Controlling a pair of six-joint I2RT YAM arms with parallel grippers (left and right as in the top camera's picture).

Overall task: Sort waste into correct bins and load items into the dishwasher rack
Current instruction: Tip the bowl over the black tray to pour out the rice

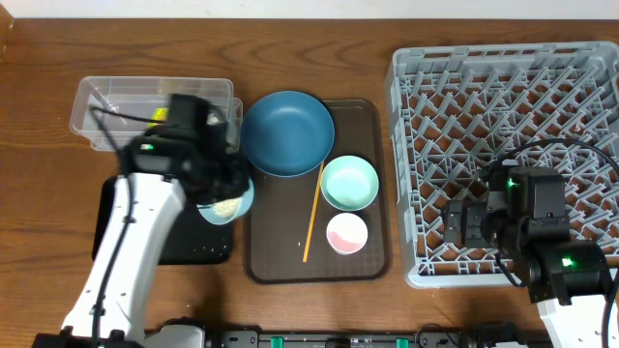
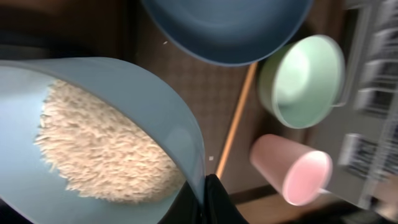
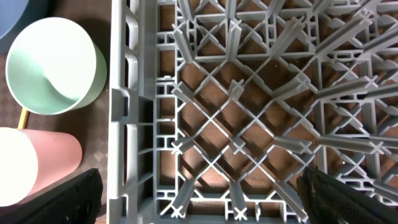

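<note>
My left gripper (image 1: 224, 188) is shut on the rim of the pale-blue bowl (image 1: 228, 204), which holds white rice (image 2: 106, 146) and is tilted over the gap between the black tray (image 1: 198, 249) and the brown tray. In the left wrist view the fingers (image 2: 205, 200) pinch the bowl wall (image 2: 155, 93). The dark-blue plate (image 1: 287, 132), mint-green bowl (image 1: 349, 183), small pink bowl (image 1: 347, 233) and wooden stick (image 1: 312, 213) lie on the brown tray. A yellow wrapper (image 1: 160, 114) lies in the clear tub (image 1: 106, 101). My right gripper (image 1: 464, 222) is open and empty over the grey rack (image 1: 513, 116). The tissue is not visible.
The brown serving tray (image 1: 280, 266) sits between the black tray and the rack. In the right wrist view the rack's left wall (image 3: 124, 93) separates its grey bars from the mint-green bowl (image 3: 56, 65) and pink bowl (image 3: 31, 165).
</note>
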